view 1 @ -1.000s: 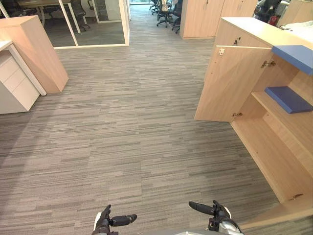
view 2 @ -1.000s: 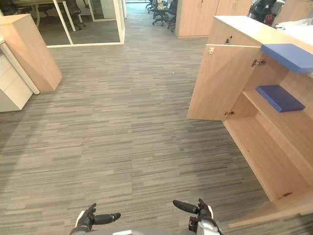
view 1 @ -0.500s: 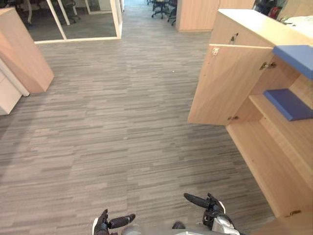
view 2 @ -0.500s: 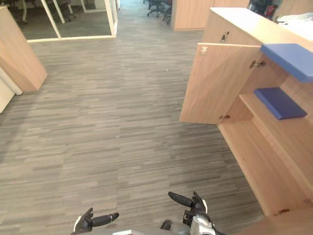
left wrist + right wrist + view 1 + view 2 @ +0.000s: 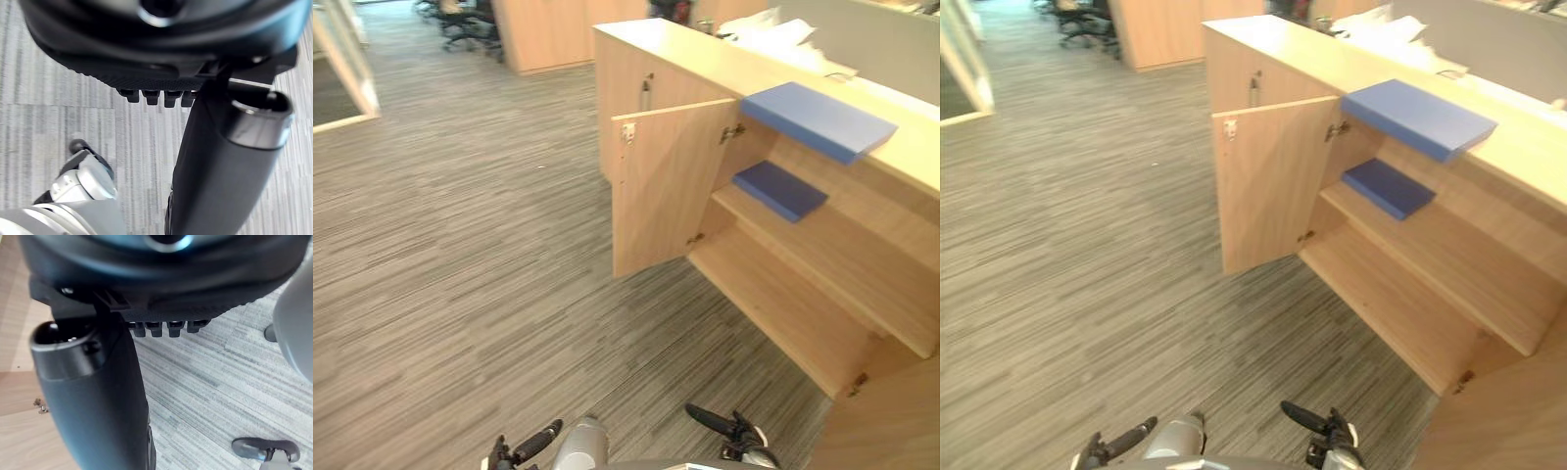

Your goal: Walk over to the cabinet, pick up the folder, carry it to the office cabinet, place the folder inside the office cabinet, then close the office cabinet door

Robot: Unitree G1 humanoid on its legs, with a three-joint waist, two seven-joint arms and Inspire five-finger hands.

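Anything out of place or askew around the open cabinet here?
The lighter blue folder sits askew on the cabinet top, a corner overhanging the open compartment. The darker folder lies flat on the shelf; nothing spilled or damaged.

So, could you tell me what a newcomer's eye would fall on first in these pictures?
First, the light wood office cabinet on the robot's right, with its door swung wide open over the grey carpet. Next, the two blue patches: a bright blue folder lying on the cabinet's top and a darker blue folder on the shelf inside. The left hand and right hand hang low and empty.
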